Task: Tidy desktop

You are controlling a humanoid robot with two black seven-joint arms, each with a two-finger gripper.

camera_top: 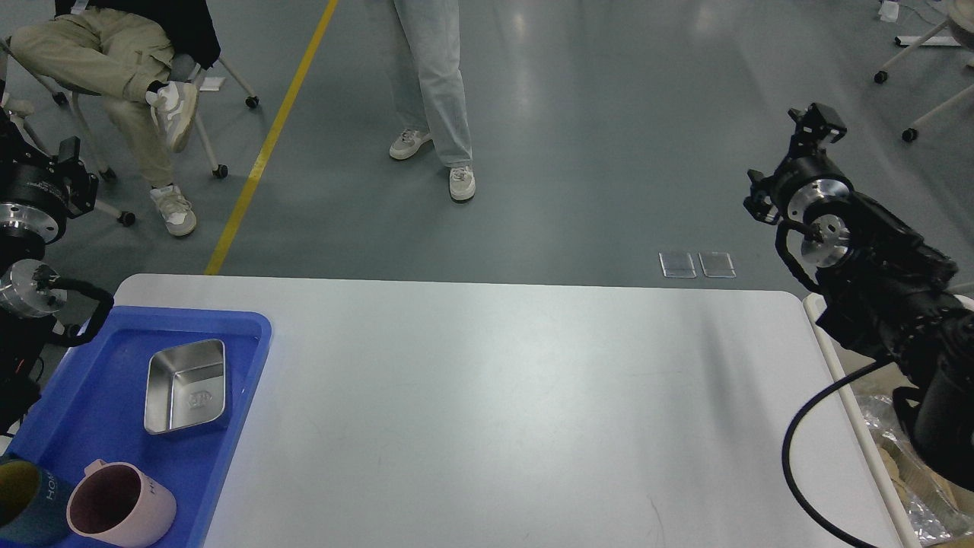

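Observation:
The desktop (494, 396) is a wide white-grey tabletop with nothing lying on its middle. My right arm comes in from the right above the table's right edge. Its gripper (816, 125) is raised over the floor beyond the far edge, dark and open, with its two fingers apart. My left arm stands at the left edge beside the blue tray. Its gripper (34, 171) is dark and partly cut off by the view's edge. Neither gripper shows anything held.
A blue tray (106, 358) on the table's left end holds a steel rectangular dish (186, 384), a pink mug (122, 506) and a dark teal mug (23, 498). A beige bin (837, 365) with crumpled foil (940, 517) stands at the right, partly behind my right arm. Two people are beyond the table.

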